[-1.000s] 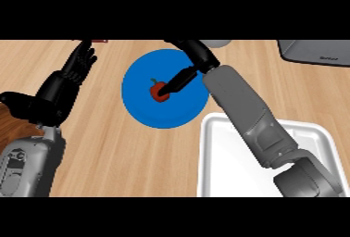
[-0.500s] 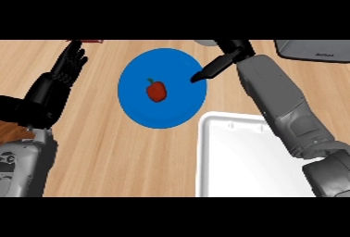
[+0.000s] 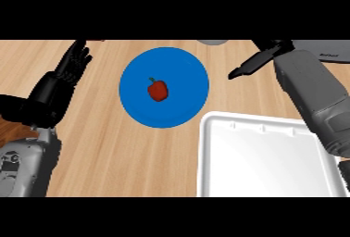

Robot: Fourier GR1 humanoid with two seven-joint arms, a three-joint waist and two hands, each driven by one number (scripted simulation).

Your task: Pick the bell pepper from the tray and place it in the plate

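Presently the right robot hand [image 3: 254, 65] hangs above the table [image 3: 123, 157] just off the right side of the plate [image 3: 179, 65], fingers relaxed and pointing toward the plate, with nothing between them. It touches neither plate nor pepper, and its grey forearm runs down the right side of the view, passing over the far right part of the tray [image 3: 266, 162]. The left robot hand [image 3: 71, 67] rests at the left side of the view, fingers straight and raised, holding nothing, well apart from the plate. The bell pepper [image 3: 158, 90], red with a dark stem, lies on the blue plate near its middle. The white tray sits below and to the right of the plate, its near corner meeting or slightly overlapping the plate's rim; which of the two cannot be told. No item shows inside the tray. Judgement: the placing step appears complete, since the pepper lies on the plate and out of the tray. What remains is only a withdrawal, calling for the right arm to pull clear without brushing the plate or the tray rim beneath the forearm. A grey object [image 3: 213, 41] at the top edge is too cropped to identify.
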